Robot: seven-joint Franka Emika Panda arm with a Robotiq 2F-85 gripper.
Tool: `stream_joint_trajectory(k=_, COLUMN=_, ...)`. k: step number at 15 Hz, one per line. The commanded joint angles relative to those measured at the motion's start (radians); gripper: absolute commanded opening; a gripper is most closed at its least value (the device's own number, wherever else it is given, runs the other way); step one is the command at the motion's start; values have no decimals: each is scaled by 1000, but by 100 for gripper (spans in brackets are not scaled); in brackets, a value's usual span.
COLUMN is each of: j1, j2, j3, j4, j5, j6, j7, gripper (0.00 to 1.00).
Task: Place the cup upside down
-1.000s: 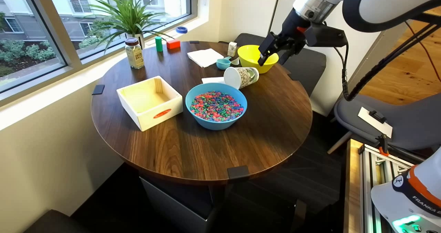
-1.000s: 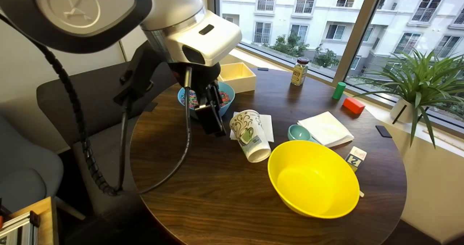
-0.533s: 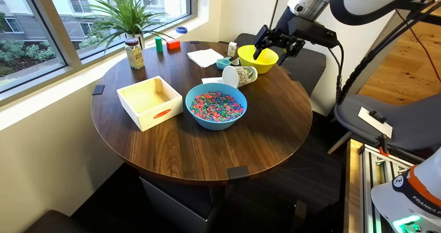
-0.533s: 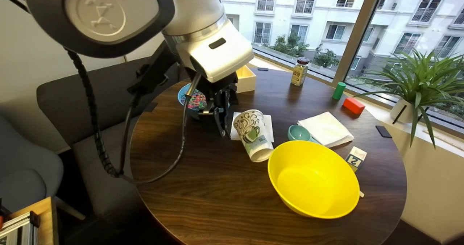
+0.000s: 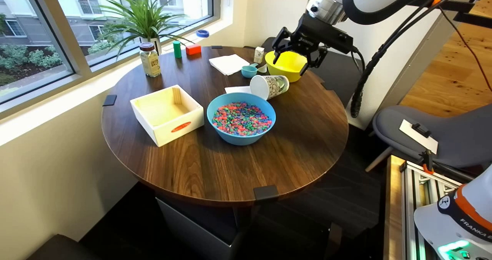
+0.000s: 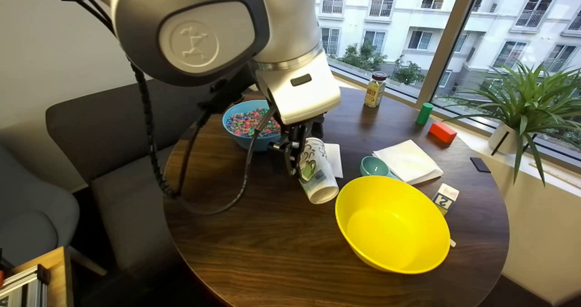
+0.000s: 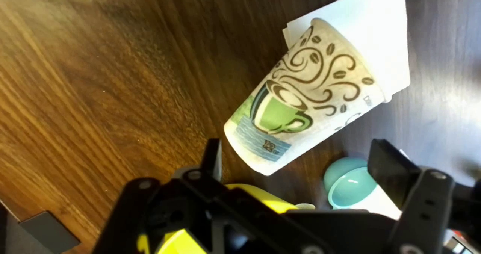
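The white paper cup (image 5: pixel 271 86) with brown swirls and a green mug print lies on its side on the round table. It also shows in an exterior view (image 6: pixel 317 170) and the wrist view (image 7: pixel 300 96). Its rim end rests over a white napkin (image 7: pixel 383 32); its base points toward the yellow bowl. My gripper (image 5: pixel 288 68) is open and empty, above the cup on its base side. In the wrist view the gripper (image 7: pixel 297 148) has its fingers spread wide, with the cup's base just ahead of the gap. In an exterior view the gripper (image 6: pixel 295 161) hides part of the cup.
The yellow bowl (image 6: pixel 390 234) stands close to the cup's base. The blue bowl (image 5: pixel 241 139) of colourful bits is on its rim side. A teal scoop (image 7: pixel 349 186), folded napkins (image 6: pixel 408 161), a wooden box (image 5: pixel 180 129), a letter block (image 6: pixel 446 195) and a jar (image 5: pixel 150 62) also stand around.
My gripper has moved in over the cup and turned, left in one exterior view and right in the other. The cup has rocked slightly on its side.
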Motion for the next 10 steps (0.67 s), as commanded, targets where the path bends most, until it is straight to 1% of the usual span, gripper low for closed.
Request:
stream_joint_trajectory(k=1, j1=11, j2=71, j3=-16, j4=52, j5=53, j6=-17, j7=74, gripper=100)
stream_joint_trajectory(k=4, j1=12, j2=99, j3=-30, j4=62, j5=83, j6=8, j7=111, gripper=100)
stream_joint_trajectory(k=10, j1=11, j2=134, j3=-54, j4=80, j5=137, j6=9, j7=142, gripper=100)
